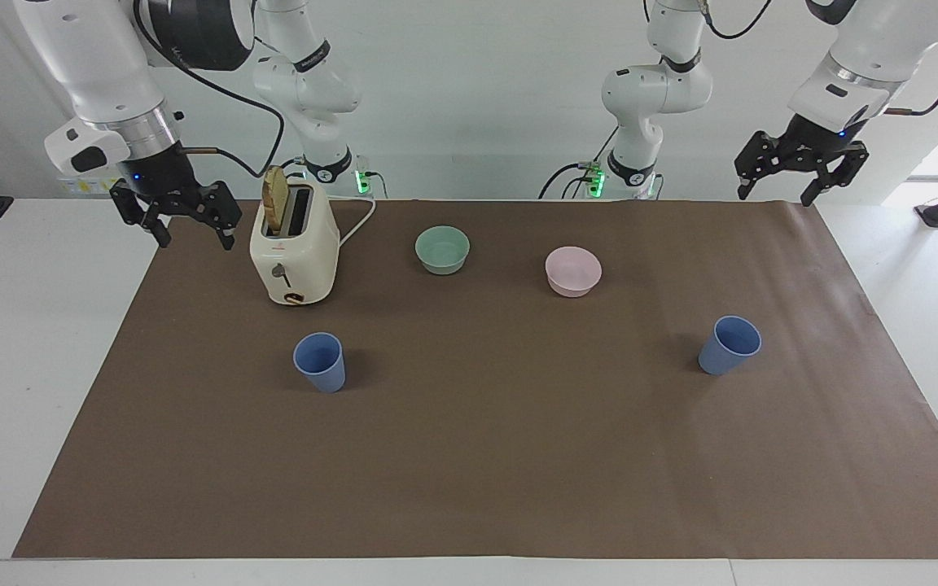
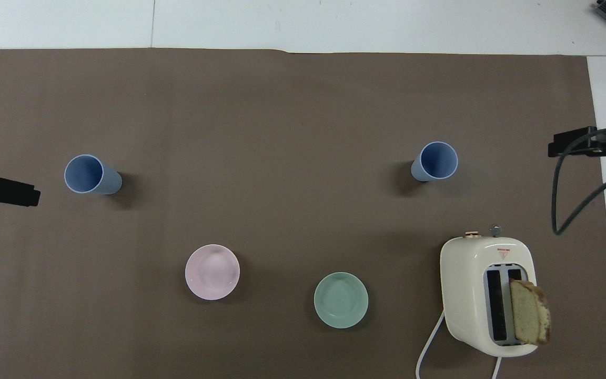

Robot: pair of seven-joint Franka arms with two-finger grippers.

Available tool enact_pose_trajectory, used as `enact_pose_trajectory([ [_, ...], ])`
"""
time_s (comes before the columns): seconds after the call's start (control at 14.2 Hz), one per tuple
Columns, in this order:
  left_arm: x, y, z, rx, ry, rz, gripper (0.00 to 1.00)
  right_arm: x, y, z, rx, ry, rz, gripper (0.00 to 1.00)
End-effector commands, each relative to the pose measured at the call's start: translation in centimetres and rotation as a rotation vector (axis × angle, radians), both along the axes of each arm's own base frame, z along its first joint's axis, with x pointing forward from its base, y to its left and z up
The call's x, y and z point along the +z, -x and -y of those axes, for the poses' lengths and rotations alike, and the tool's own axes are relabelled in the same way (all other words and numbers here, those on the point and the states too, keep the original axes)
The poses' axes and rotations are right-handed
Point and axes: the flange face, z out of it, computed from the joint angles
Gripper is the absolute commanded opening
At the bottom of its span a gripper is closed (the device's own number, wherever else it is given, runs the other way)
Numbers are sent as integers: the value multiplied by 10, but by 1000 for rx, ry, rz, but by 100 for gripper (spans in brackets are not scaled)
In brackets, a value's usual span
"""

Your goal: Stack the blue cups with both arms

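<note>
Both blue cups stood upright and apart on the brown mat, mouths up, neither one stacked. The blue cup toward the left arm's end sat on the mat well below the left gripper, which hung in the air over the mat's edge at that end of the table; in the overhead view only the tip of that gripper showed, just beside this cup. Its fingers were spread wide, holding and touching nothing. The blue cup toward the right arm's end stood farther from the robots than the toaster, well apart from the right gripper. That gripper hung over the mat's edge beside the toaster, its fingers likewise spread wide and empty. A slice of bread stuck up from one toaster slot. The green bowl and the pink bowl lay between the two grippers, nearer to the robots than either cup.
</note>
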Motion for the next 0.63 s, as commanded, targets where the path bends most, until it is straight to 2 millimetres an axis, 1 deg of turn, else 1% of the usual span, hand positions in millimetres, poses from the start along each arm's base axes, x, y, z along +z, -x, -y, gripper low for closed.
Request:
enact_pose_trajectory([
  [0.0,-28,-17,-33,50,8,-5,100,0,3,0,10,-15,-2,100],
  [0.07,-41,-24,-49,75,9,9,100,0,3,-1,11,-15,-2,100],
  [0.28,-82,-46,-76,126,8,58,100,0,3,-1,11,-15,-2,100],
  [0.42,-106,-60,-86,151,12,57,100,0,3,-1,11,-15,-4,100],
  [0.56,-144,-72,-87,158,18,37,100,-1,3,-1,11,-15,-4,100],
])
